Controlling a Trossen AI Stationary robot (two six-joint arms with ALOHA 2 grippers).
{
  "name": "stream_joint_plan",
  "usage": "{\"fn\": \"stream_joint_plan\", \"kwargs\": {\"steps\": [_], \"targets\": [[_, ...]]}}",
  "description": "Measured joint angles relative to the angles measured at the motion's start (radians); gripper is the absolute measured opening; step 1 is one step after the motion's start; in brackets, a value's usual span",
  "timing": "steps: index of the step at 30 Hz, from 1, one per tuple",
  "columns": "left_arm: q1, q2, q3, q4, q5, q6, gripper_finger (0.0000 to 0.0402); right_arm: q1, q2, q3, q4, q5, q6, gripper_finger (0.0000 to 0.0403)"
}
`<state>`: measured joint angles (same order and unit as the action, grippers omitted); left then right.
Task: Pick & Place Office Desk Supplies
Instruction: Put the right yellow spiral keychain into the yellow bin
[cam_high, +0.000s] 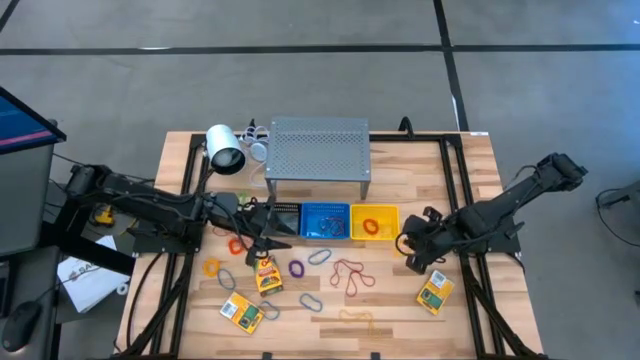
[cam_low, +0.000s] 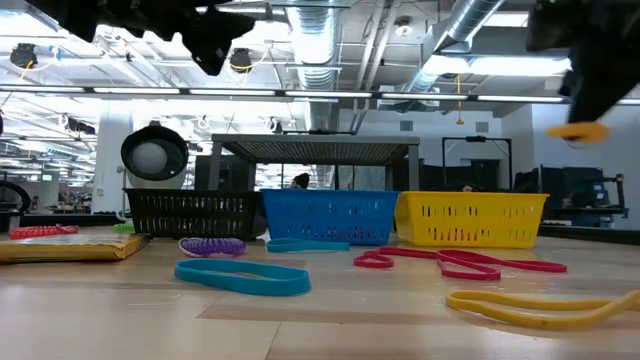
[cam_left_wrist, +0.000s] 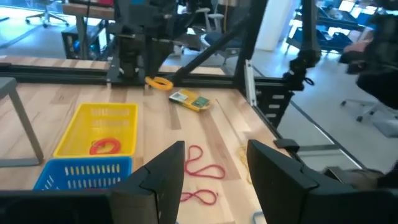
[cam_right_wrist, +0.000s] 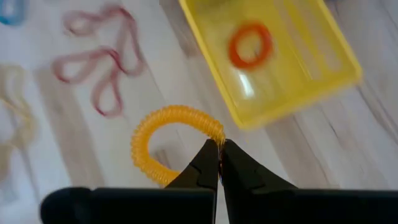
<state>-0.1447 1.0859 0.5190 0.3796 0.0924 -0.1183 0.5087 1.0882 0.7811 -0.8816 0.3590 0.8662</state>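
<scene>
My right gripper (cam_right_wrist: 219, 152) is shut on a yellow-orange coiled band loop (cam_right_wrist: 163, 138) and hovers over the table just near-right of the yellow basket (cam_high: 375, 222). An orange band (cam_right_wrist: 250, 45) lies inside that basket. My left gripper (cam_left_wrist: 214, 169) stands open and empty above the table near the black basket (cam_high: 285, 212). Loose supplies lie flat on the wood: red-brown bands (cam_high: 350, 272), a purple loop (cam_high: 297, 267), grey-blue bands (cam_high: 310, 300) and yellow-and-green packs (cam_high: 435, 293). My right gripper pinches the coil of the yellow-orange loop at one spot on its rim (cam_right_wrist: 213, 133), between the very ends of its two fingers. The fingers slant downward from above. The loop (cam_low: 575, 130) is lifted clear of the table and juts out beyond the fingertips.
Black, blue (cam_high: 325, 222) and yellow baskets stand in a row in front of the grey perforated shelf (cam_high: 318, 150). A white lamp-like cylinder (cam_high: 225, 150) stands at the back left. Bare wood lies near the table's front edge.
</scene>
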Motion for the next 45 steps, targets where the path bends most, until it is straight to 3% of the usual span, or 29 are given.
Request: {"fn": "stream_joint_plan", "kwargs": {"steps": [14, 22, 37, 45], "targets": [[0.017, 0.233, 0.000, 0.243, -0.040, -0.079, 0.0170, -0.087, -0.004, 0.000, 0.191, 0.043, -0.219, 0.0001], [0.065, 0.280, 0.000, 0.298, -0.040, -0.173, 0.0170, -0.148, 0.004, 0.000, 0.240, 0.096, -0.305, 0.0001], [0.074, 0.280, 0.000, 0.344, -0.040, -0.169, 0.0171, -0.313, 0.249, 0.000, 0.241, 0.141, -0.377, 0.0001], [0.074, 0.280, 0.000, 0.343, -0.040, -0.167, 0.0171, -0.348, 0.356, 0.000, 0.259, 0.140, -0.386, 0.0001]]}}
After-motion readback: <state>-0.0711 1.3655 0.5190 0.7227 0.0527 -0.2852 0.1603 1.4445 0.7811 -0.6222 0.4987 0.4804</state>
